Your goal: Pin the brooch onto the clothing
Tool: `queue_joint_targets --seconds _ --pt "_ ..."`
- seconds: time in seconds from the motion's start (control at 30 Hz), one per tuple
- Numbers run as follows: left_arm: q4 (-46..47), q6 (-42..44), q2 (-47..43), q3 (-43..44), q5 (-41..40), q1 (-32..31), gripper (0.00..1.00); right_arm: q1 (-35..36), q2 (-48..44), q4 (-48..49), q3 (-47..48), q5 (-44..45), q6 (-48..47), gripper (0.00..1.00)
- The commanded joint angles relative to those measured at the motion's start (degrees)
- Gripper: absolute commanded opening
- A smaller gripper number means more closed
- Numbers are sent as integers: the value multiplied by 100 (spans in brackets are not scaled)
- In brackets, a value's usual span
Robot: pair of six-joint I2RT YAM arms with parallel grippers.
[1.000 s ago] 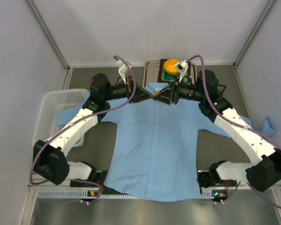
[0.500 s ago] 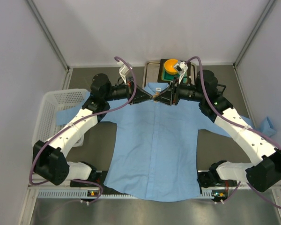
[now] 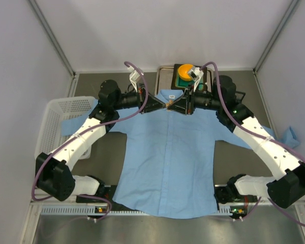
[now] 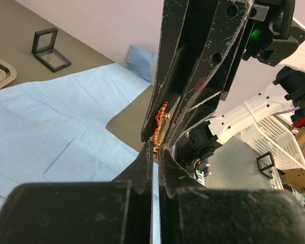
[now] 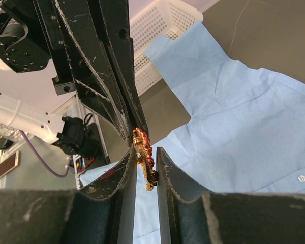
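At the far left a white basket point(image 3: 58, 109) sits on the table point(image 3: 229, 152), with one sleeve of the light blue shirt point(image 3: 168, 162) reaching toward it. My left tool point(image 4: 155, 150) has its fingers drawn almost together, only a sliver between them. Its tips touch one end of the brooch point(image 4: 160, 122), but I cannot tell whether they truly pinch it. The red-orange and gold brooch hangs in the air high above the shirt, between my two tools, which meet tip to tip. My right tool point(image 5: 145, 152) is clamped on the brooch, which sits slanted between its fingertips. The shirt lies flat, front up and buttoned. Beyond the collar stands an orange bowl point(image 3: 184, 75).
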Motion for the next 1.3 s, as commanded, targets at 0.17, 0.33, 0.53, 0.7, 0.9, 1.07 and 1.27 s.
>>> queue_joint_targets --seconds 0.17,0.33,0.53,0.7,0.9,1.07,1.27 --pt "160 62 -218 159 76 -22 0 47 -179 -168 338 -102 -367 18" --pt "151 88 -192 168 94 -22 0 30 -223 -256 408 -365 -464 29" --pt "28 194 -165 177 138 -22 0 39 -197 -230 645 -902 -359 68" --pt "2 159 -86 185 374 -4 0 -171 -241 -300 751 -1016 -700 72" --pt "19 115 -7 273 1006 -13 0 -357 -250 -1345 1032 -788 -2879 45" --pt "-383 499 19 361 1236 -13 0 -357 -153 -1838 1102 -1138 -3461 36" --pt "-1017 993 125 616 1289 -22 0 -269 -91 -2040 1085 -1508 -3390 35"
